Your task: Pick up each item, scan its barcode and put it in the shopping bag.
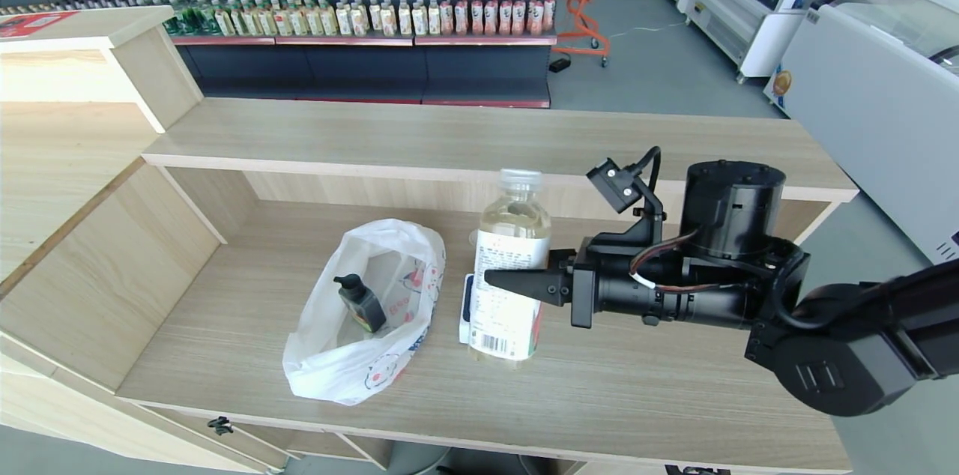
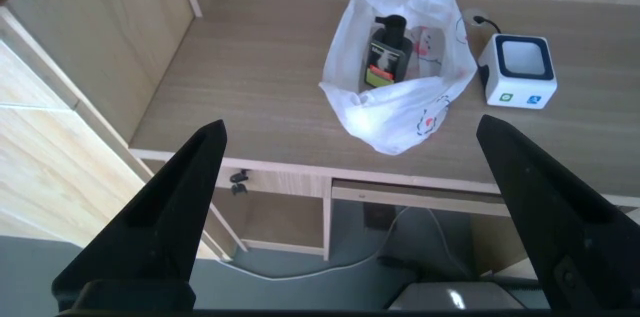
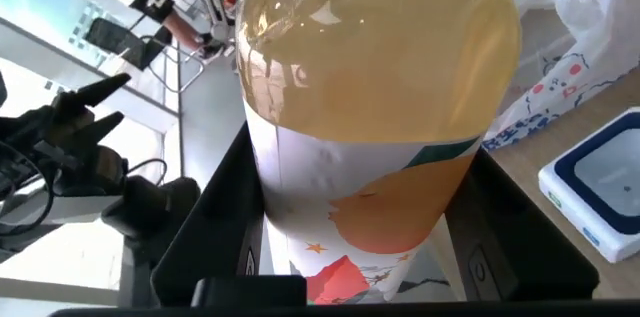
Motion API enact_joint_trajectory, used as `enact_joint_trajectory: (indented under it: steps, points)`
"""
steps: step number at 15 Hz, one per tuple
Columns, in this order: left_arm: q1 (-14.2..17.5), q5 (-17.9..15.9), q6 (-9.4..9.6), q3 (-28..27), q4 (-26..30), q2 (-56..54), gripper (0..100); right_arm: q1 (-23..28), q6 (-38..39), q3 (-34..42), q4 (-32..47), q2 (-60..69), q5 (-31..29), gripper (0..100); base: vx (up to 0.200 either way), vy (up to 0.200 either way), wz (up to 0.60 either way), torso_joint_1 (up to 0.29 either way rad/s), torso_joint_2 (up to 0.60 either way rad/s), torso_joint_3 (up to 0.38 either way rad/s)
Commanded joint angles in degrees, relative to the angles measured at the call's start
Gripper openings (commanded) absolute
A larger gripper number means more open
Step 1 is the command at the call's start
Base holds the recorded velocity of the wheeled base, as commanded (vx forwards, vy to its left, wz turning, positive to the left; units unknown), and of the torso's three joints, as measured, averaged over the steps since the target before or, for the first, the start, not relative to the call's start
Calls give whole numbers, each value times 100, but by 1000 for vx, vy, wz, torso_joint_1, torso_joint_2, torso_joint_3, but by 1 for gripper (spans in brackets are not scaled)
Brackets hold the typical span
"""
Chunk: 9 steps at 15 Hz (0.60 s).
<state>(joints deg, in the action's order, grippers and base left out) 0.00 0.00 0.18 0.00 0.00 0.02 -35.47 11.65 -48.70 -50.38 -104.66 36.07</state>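
Amber drink bottle (image 1: 509,265) stands upright in our right gripper (image 1: 498,279), fingers clamped on its label at mid-height. The white scanner (image 1: 464,308) is just beside it at 9 o'clock, and the shopping bag (image 1: 374,325), with a dark pump bottle (image 1: 361,303) inside, lies further out the same way. We judge scanning is the step in hand: the barcode sits low on the label facing 6 o'clock, so we should turn that patch to the scanner's window, hold steady, then lift over the bag's rim. Our left gripper (image 2: 350,129) hangs with fingers spread wide, holding nothing.
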Motion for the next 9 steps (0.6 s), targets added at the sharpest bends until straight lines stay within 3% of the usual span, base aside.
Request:
enact_joint_trajectory:
  steps: [1,2,4,9]
  points:
    - [0,0,-1,0,0,-2,100,322,-946,212,-24,-37,-21,0,0,0,0,0,0,0]
    - [0,0,-1,0,0,-2,100,665,-1930,326,-33,-143,-30,0,0,0,0,0,0,0]
    - [0,0,-1,0,0,-2,100,1245,-3143,317,-235,-486,-30,0,0,0,0,0,0,0]
    - [0,0,-1,0,0,-2,100,1447,-3837,-157,-2054,-1980,67,0,0,0,0,0,0,0]
